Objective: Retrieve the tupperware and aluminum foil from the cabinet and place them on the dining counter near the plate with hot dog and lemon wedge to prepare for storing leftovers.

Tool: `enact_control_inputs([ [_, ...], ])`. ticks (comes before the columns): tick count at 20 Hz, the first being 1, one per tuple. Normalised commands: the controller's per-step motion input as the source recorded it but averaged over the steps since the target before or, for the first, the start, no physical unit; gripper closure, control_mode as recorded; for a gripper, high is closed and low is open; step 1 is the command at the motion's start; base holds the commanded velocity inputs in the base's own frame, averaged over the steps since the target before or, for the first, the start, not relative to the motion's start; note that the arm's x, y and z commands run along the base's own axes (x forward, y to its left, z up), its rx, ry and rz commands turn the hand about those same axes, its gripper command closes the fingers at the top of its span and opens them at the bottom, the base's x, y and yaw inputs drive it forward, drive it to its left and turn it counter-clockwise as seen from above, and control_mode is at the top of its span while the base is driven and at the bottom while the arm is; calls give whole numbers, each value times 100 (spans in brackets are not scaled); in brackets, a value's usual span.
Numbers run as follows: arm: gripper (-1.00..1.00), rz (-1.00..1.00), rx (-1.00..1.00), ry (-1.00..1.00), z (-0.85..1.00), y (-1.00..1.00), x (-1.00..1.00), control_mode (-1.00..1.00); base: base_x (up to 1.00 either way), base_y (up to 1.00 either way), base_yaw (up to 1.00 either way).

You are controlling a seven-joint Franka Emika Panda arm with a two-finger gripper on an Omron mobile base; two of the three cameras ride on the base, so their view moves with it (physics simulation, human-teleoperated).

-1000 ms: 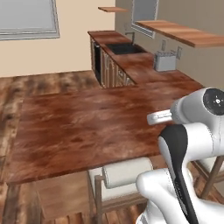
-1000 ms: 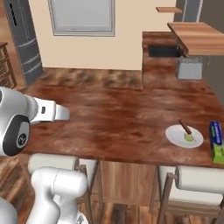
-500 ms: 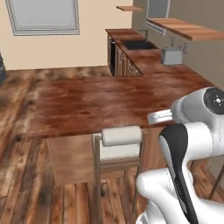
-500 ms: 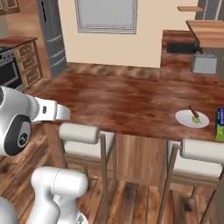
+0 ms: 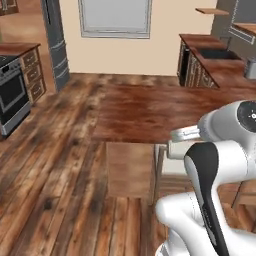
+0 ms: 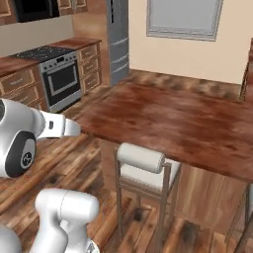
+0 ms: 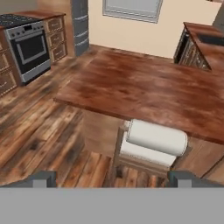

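The dining counter (image 5: pixel 150 112) (image 6: pixel 188 123) (image 7: pixel 153 92) is a broad reddish-brown glossy top with a white cushioned stool (image 5: pixel 172 150) (image 6: pixel 141 158) (image 7: pixel 155 138) tucked at its near edge. My gripper (image 7: pixel 113 179) hangs open above the floor in front of that stool. Its two dark fingertips (image 7: pixel 43 179) stand wide apart with nothing between them. The tupperware, aluminum foil, cabinet, plate, hot dog and lemon wedge are out of view.
A steel oven (image 5: pixel 12 95) (image 6: pixel 64 81) (image 7: pixel 30 48) set in wooden base units stands at the left. A grey fridge (image 5: pixel 55 45) (image 6: pixel 118 34) stands beside a window wall. A counter with a sink (image 5: pixel 215 60) runs at the far right. Open plank floor (image 5: pixel 55 165) lies between.
The whole picture has swept sideways: the base has turned left. The plate and blue box have slid out of the right base view. The gripper stays open and empty.
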Motion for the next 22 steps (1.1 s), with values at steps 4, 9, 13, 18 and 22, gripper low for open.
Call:
enact_control_inputs([
  [4,-100,0,0,0,0,0,0,100,76,70,45],
  [9,-100,0,0,0,0,0,0,100,79,69,45],
  [13,-100,0,0,0,0,0,0,100,73,63,49],
  [18,-100,0,0,0,0,0,0,100,63,54,55],
  [22,-100,0,0,0,0,0,0,100,64,53,54],
])
